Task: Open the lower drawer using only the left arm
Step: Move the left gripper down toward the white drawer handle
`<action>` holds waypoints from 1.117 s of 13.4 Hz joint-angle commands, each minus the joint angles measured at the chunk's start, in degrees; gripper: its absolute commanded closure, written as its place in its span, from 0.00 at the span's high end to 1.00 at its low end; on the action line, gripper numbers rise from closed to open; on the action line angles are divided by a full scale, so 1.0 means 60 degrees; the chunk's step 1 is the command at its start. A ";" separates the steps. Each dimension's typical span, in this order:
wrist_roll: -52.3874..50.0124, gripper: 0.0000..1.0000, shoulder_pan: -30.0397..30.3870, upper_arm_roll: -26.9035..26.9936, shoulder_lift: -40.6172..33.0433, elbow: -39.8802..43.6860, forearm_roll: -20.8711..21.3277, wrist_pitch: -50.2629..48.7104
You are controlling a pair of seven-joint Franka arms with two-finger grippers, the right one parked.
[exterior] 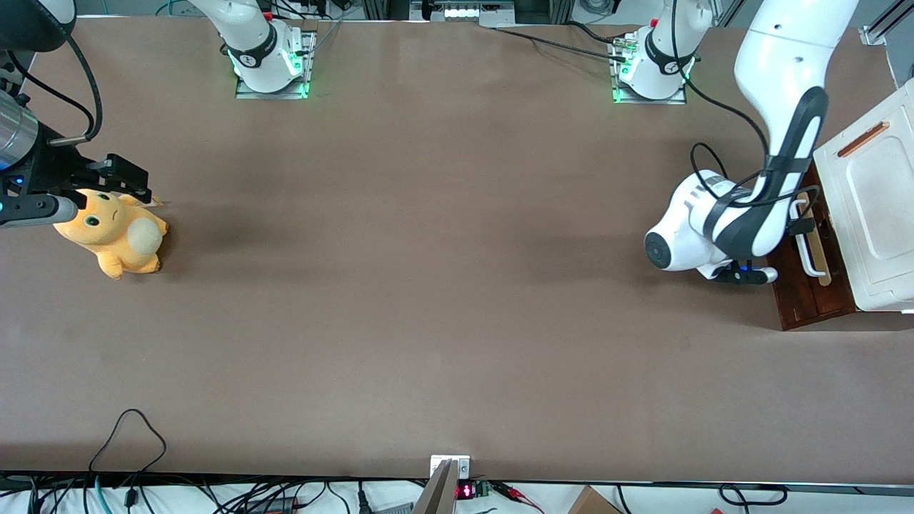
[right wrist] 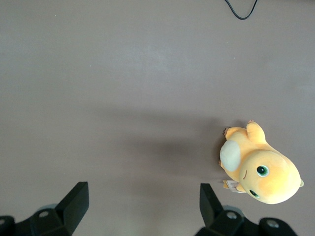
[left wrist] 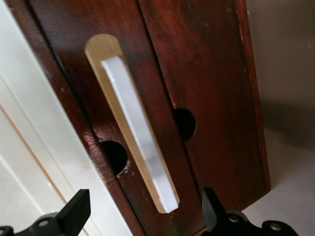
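One left arm (exterior: 778,171) reaches down at the working arm's end of the table (exterior: 428,285), its gripper (left wrist: 142,216) hanging just in front of the lower drawer (exterior: 810,293) of the white cabinet (exterior: 875,214). The two black fingers (left wrist: 74,212) stand wide apart, holding nothing, with the one white bar handle (left wrist: 140,135) lined up between them but not touched. That handle sits on one pale wood strip (left wrist: 101,46) on the dark reddish-brown front, and two round dark cutouts (left wrist: 184,124) show in the wood beside it. One orange plush toy (exterior: 114,232) lies toward the parked arm's end.
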 commanded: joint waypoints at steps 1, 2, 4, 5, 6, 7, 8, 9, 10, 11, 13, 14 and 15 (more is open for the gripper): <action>-0.0488 1.00 -0.0099 -0.0065 0.0107 -0.0051 0.0337 -0.0456; -0.0693 1.00 -0.0100 -0.0080 0.0224 -0.0065 0.0599 -0.0632; -0.0827 1.00 -0.0085 -0.0065 0.0240 -0.0168 0.0733 -0.0707; -0.0827 1.00 -0.0085 -0.0065 0.0255 -0.0168 0.0878 -0.0707; -0.0813 1.00 -0.0085 -0.0080 0.0255 -0.0168 0.1141 -0.0707; -0.0769 1.00 -0.0070 -0.0080 0.0313 -0.0154 0.1318 -0.0692; -0.0740 1.00 -0.0056 -0.0080 0.0371 -0.0153 0.1450 -0.0663; -0.0696 1.00 -0.0027 -0.0080 0.0372 -0.0153 0.1466 -0.0649; -0.0565 1.00 0.0003 -0.0080 0.0372 -0.0110 0.1466 -0.0532; -0.0433 1.00 0.0032 -0.0080 0.0387 -0.0095 0.1466 -0.0357; -0.0373 1.00 0.0061 -0.0080 0.0488 -0.0095 0.1495 -0.0297; -0.0373 1.00 0.0091 -0.0080 0.0562 -0.0080 0.1611 -0.0297; -0.0417 1.00 0.0120 -0.0080 0.0664 -0.0080 0.1685 -0.0311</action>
